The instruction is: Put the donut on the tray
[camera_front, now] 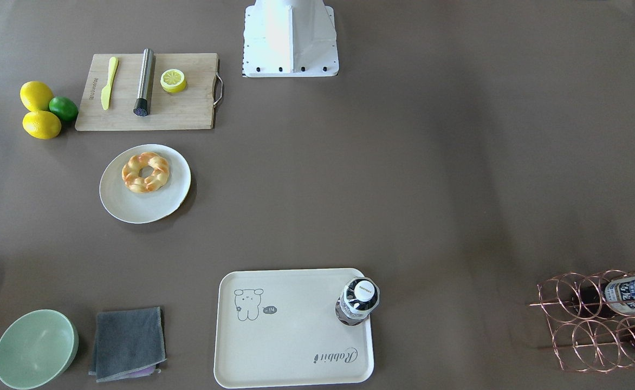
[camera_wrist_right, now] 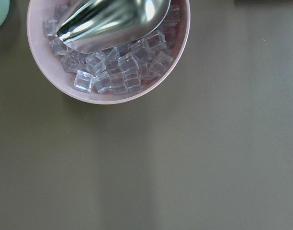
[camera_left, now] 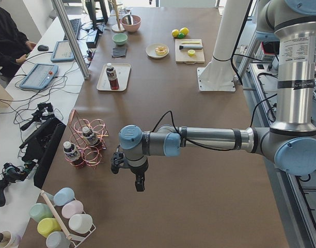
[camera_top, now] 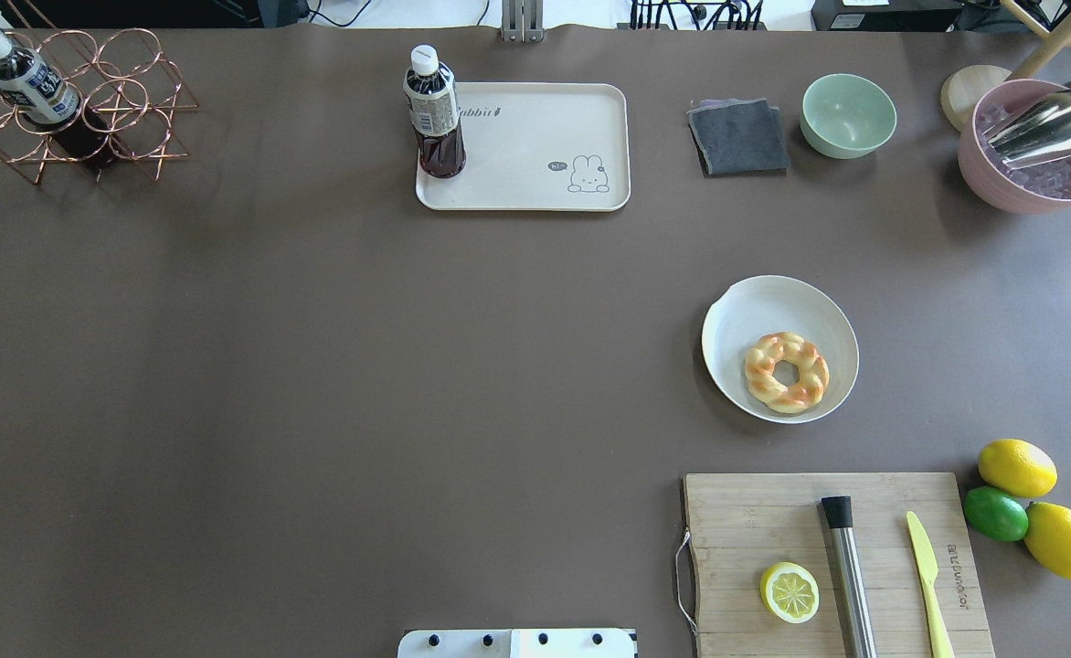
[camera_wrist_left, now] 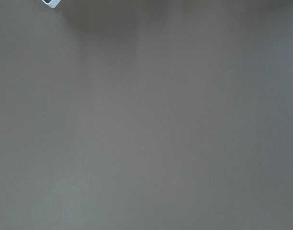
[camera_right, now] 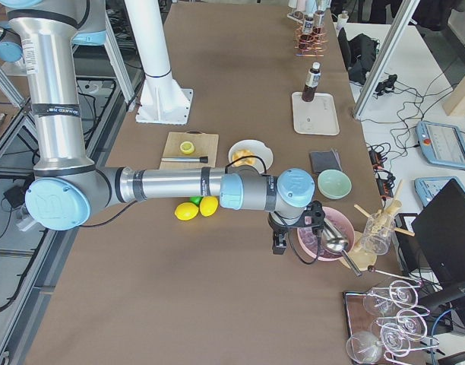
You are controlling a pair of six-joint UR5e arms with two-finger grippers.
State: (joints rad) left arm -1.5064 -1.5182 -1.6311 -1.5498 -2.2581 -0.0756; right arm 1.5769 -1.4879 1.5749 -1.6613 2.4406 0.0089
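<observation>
The donut (camera_top: pixel 786 371), a golden twisted ring, lies on a round off-white plate (camera_top: pixel 755 306) on the robot's right side; it also shows in the front view (camera_front: pixel 145 172). The cream tray (camera_top: pixel 535 155) with its grey drawing sits at the table's far edge (camera_front: pixel 290 336), well apart from the donut. My left gripper (camera_left: pixel 139 184) shows only in the exterior left view, above bare table near the wire rack; I cannot tell whether it is open or shut. My right gripper (camera_right: pixel 279 245) shows only in the exterior right view, beside the pink bowl; I cannot tell its state.
A dark drink bottle (camera_top: pixel 433 114) stands on the tray's corner. A cutting board (camera_top: pixel 755 530) holds a lemon half (camera_top: pixel 789 592), a metal rod and a yellow knife. Lemons and a lime (camera_top: pixel 995 513), a grey cloth (camera_top: pixel 738 137), a green bowl (camera_top: pixel 848 115), a pink ice bowl (camera_top: pixel 1038 146) and a copper rack (camera_top: pixel 69 105) are around.
</observation>
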